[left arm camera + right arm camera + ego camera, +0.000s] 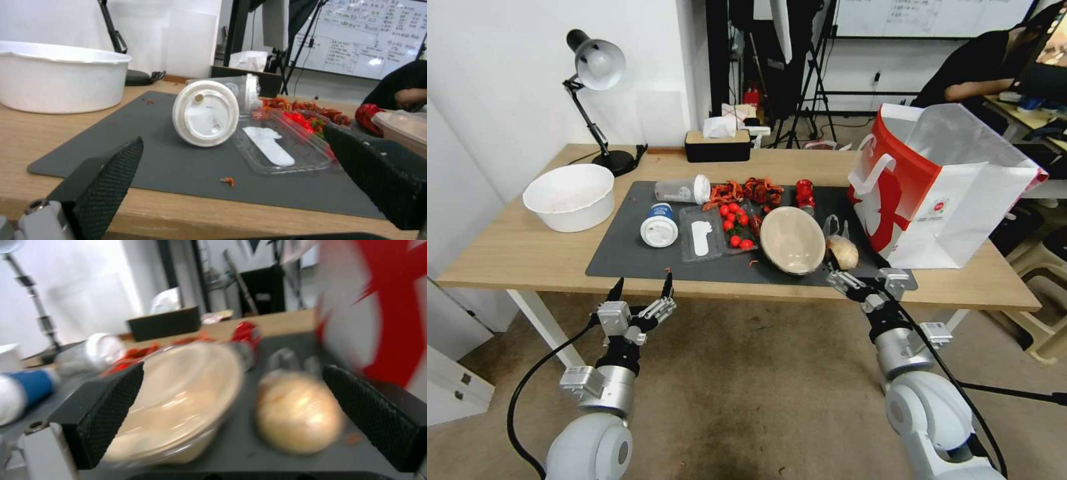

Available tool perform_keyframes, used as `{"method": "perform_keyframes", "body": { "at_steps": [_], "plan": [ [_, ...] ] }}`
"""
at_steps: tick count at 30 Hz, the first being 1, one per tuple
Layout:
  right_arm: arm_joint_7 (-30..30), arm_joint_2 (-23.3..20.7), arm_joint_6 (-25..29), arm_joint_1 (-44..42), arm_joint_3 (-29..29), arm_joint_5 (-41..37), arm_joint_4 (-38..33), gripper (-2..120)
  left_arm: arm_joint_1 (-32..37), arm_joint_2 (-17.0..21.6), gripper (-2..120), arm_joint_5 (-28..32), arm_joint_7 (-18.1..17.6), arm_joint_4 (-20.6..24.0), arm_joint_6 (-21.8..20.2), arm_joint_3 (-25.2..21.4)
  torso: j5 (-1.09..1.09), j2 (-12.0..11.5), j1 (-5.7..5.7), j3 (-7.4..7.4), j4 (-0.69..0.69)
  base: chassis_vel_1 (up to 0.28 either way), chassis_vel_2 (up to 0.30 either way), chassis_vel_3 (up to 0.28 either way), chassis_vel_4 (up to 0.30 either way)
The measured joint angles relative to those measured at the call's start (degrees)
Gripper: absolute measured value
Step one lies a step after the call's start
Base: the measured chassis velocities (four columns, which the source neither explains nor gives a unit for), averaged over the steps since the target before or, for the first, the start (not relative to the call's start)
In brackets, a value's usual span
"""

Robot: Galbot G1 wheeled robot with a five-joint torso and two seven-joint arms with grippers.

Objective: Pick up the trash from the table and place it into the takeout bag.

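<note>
No brand writing is reading clearly; the large white paper takeout bag with red panels (940, 193) is showing a small round red-and-white logo on its side and a red figure print on the white face, text too small to make out. A blue-sleeved cup with a white lid (660, 227) is carrying a label that cannot be read.

The long light-wood counter (514, 253) is carrying a dark grey mat (627, 260). A white round tub (570, 196), a black desk lamp (597, 100) and a black tissue box (718, 145) are standing off the mat, toward the back and left.

On the mat: a clear cup with a white lid (684, 190) is lying on its side; beside it, a clear plastic tray (702, 235) is carrying a flat white label, and small red tomatoes (735, 223) are lying next to it. Red shells (747, 191) are piling behind, with a crushed red can (805, 195) to their right. A beige round bowl (792, 240) is tilting on its edge, just beside a clear bag with a tan lump (842, 251). The takeout bag is standing upright and open at the mat's right end.

The left hand (640, 288) is hovering at the counter's near edge, fingers spread wide, holding nothing. The right hand (839, 275) is sitting just before the tan lump, fingers wide on either side of it in the right wrist view (231, 413), not closed.
</note>
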State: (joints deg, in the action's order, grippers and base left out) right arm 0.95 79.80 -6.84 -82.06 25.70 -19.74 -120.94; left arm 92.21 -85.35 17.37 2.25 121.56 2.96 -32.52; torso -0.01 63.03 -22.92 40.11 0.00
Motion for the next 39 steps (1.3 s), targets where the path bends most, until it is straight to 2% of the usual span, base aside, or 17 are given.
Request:
{"method": "perform_keyframes", "body": {
  "at_steps": [5, 9, 23, 29, 32, 34, 37, 38, 39],
  "plan": [
    [1.4, 1.9, -0.6, -1.5, -6.4, -2.9, 0.0, 100, -0.1, -0.3, 100, -0.1, 0.0, -0.5, 0.4, -0.3, 0.0, 0.0, 0.0, 0.0, 0.0, 0.0, 0.0, 0.0, 0.0],
    [2.2, 3.4, -0.8, -2.3, -8.8, -5.9, 0.1, 100, -0.1, -0.2, 100, -0.1, 0.0, -0.8, 0.6, -0.5, 0.0, 0.0, 0.0, 0.0, 0.0, 0.0, 0.0, 0.0, 0.0],
    [7.7, 4.6, -1.8, -0.4, -7.8, -22.1, 0.7, 100, -0.5, -0.1, 100, -0.5, 0.3, -1.9, 1.5, -0.2, 0.01, 0.0, 0.0, 0.0, 0.0, 0.0, 0.0, 0.0, 0.0],
    [8.7, 4.9, -2.5, 0.4, -7.6, -24.0, 0.7, 99, -0.5, 0.1, 100, -0.6, 0.3, -2.0, 1.5, -0.3, 0.0, 0.0, 0.0, 0.0, 0.0, 0.0, 0.0, 0.0, 0.0],
    [9.2, 5.0, -2.6, 0.7, -7.6, -24.3, 0.9, 92, -0.5, 0.1, 100, -0.6, 0.3, -2.0, 1.6, -0.4, 0.01, 0.0, 0.0, 0.0, 0.0, 0.0, 0.0, 0.0, 0.0],
    [9.7, 5.3, -2.9, 0.9, -7.7, -25.0, 1.0, 81, -0.4, 0.1, 100, -0.6, 0.3, -2.1, 1.7, -0.4, 0.01, 0.0, 0.0, 0.0, 0.01, 0.0, 0.0, 0.0, 0.0],
    [9.9, 5.4, -3.0, 0.9, -7.7, -25.2, 1.1, 78, -0.4, 0.1, 100, -0.6, 0.3, -2.1, 1.8, -0.4, 0.01, 0.0, 0.0, 0.0, 0.0, 0.0, 0.0, 0.0, 0.0],
    [10.2, 5.4, -3.1, 0.9, -7.8, -25.4, 1.1, 68, -0.4, 0.1, 100, -0.7, 0.4, -2.2, 1.9, -0.3, 0.0, 0.0, 0.0, 0.0, 0.0, 0.0, 0.0, 0.0, 0.0],
    [10.2, 5.4, -3.1, 0.9, -7.8, -25.4, 1.1, 68, -0.4, 0.1, 100, -0.7, 0.4, -2.2, 1.9, -0.3, 0.0, 0.0, 0.0, 0.0, 0.0, 0.0, 0.0, 0.0, 0.0]
  ]
}}
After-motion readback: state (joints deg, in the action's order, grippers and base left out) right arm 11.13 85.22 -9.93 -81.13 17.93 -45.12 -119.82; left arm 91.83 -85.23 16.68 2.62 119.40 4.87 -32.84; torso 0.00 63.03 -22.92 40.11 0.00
